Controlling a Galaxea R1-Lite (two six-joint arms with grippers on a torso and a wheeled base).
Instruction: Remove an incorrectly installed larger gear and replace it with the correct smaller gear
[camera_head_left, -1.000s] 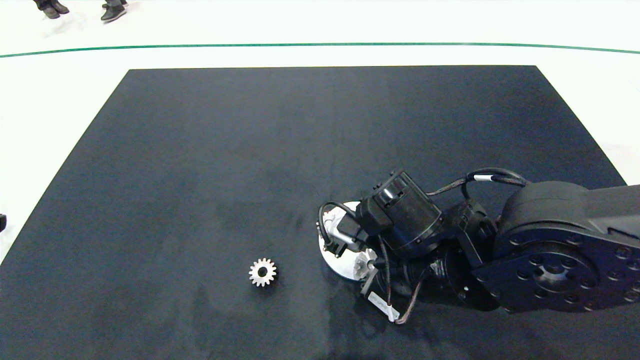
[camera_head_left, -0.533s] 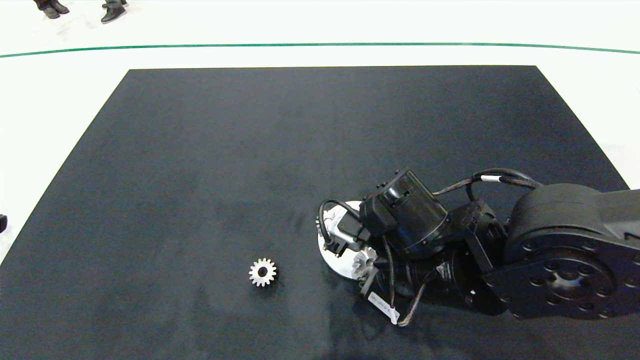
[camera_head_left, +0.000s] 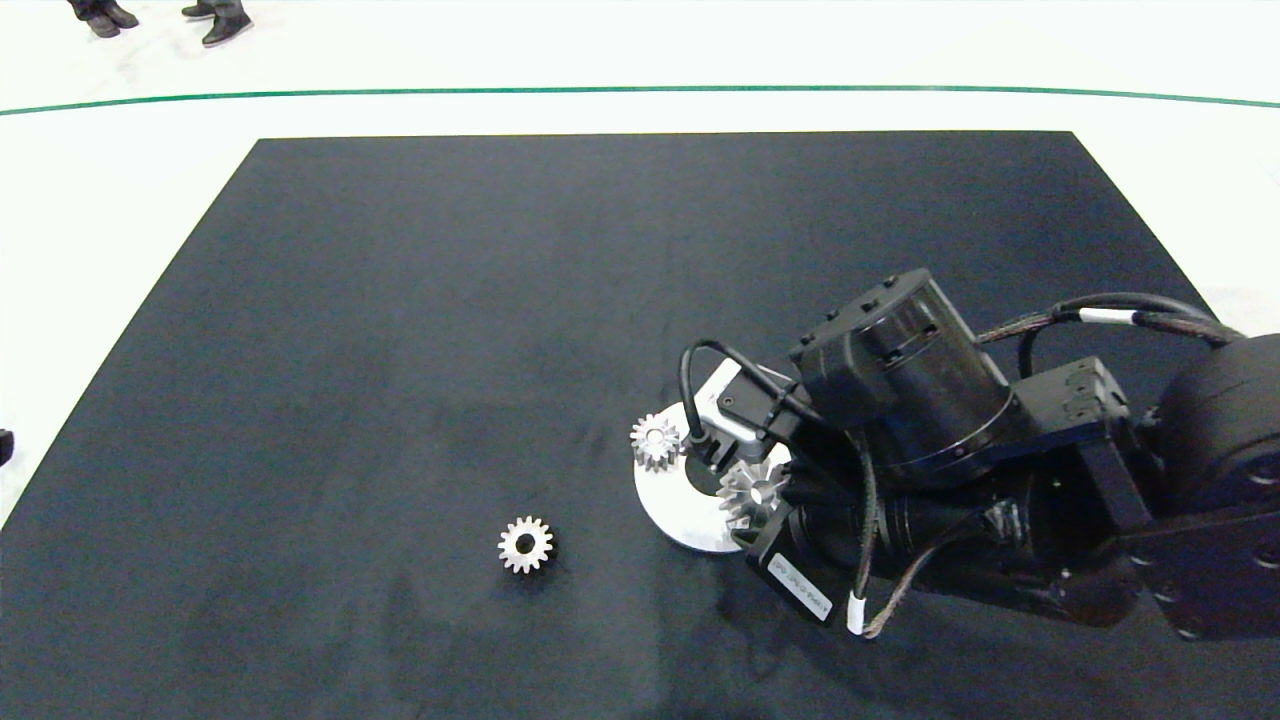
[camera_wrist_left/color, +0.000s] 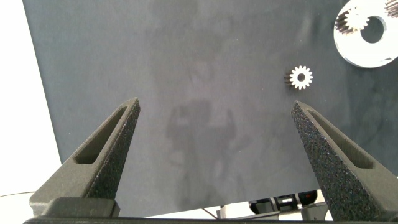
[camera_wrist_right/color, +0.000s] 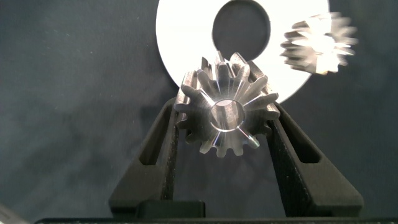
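1. silver and star-toothed, the larger gear (camera_wrist_right/color: 226, 113) sits pinched between the two grey fingers of the right gripper (camera_wrist_right/color: 225, 134), one finger (camera_wrist_right/color: 163, 155) pressed against each flank of its teeth.
2. taking the white disc (camera_head_left: 672, 510) as the landmark: the held gear (camera_head_left: 752, 490) hangs just over the disc's right edge, lifted clear of its surface, with the dark right arm (camera_head_left: 1010, 490) stretching off further right.
3. the disc has a round hole (camera_wrist_right/color: 242, 26) near its middle, and that hole shows bare from the right wrist camera.
4. another small silver gear (camera_head_left: 656, 441) rests on the disc's upper left rim, partly overhanging it.
5. the smaller gear (camera_head_left: 525, 545) lies flat on the black mat (camera_head_left: 420, 300), left of the disc and slightly nearer the robot, apart from it.
6. the left gripper (camera_wrist_left/color: 214, 155) hovers well to the left of the disc with its fingers spread wide and nothing between them; from its camera the smaller gear (camera_wrist_left/color: 301, 77) and disc (camera_wrist_left/color: 367, 43) show far ahead.
7. a person's shoes (camera_head_left: 225, 22) stand on the pale floor far beyond the disc.
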